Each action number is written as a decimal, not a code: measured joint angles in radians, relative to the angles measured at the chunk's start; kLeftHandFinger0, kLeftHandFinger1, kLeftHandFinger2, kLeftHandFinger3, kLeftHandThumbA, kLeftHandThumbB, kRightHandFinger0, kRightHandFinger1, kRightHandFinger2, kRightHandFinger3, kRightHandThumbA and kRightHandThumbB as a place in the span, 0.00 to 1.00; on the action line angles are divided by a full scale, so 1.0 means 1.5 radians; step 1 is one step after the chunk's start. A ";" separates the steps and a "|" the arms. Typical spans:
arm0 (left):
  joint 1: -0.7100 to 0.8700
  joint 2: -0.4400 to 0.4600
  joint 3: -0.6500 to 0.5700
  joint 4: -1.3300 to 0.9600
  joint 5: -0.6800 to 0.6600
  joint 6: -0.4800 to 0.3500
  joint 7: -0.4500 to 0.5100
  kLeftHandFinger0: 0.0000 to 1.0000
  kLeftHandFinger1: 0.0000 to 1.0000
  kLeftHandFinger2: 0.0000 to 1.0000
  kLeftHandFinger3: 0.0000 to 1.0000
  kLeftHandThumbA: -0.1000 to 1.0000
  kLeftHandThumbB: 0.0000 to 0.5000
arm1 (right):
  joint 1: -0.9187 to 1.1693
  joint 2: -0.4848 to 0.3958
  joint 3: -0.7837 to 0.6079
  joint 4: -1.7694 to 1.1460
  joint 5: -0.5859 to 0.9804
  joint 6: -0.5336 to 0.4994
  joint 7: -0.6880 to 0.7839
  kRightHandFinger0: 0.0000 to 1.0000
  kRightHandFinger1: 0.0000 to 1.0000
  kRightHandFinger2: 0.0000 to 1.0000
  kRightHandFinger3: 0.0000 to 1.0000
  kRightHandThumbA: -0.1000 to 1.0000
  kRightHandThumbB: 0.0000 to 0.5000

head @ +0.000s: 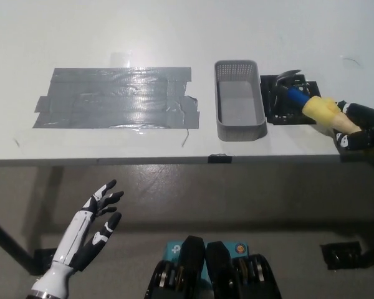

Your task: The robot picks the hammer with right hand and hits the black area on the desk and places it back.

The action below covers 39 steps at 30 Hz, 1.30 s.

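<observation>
right hand clamps hammer; head seemingly on black area (near desk edge) | left hand fingers apart

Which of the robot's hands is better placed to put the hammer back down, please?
The right. The black right hand already holds the hammer, whose head lies on the black area next to the grey basket. The white left hand hangs open below the desk edge, far off.
</observation>
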<state>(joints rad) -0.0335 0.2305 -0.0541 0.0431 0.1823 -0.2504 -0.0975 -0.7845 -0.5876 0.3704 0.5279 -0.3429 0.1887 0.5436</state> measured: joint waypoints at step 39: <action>0.003 0.000 0.002 -0.002 0.001 0.000 0.000 0.79 0.82 0.79 0.93 0.92 0.14 | -0.140 0.060 -0.061 0.343 -0.019 -0.071 -0.100 0.75 1.00 1.00 1.00 0.33 0.45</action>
<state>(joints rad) -0.0284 0.2309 -0.0505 0.0397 0.1834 -0.2504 -0.0976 -0.9938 -0.4983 0.2794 1.0426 -0.3719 0.0825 0.3941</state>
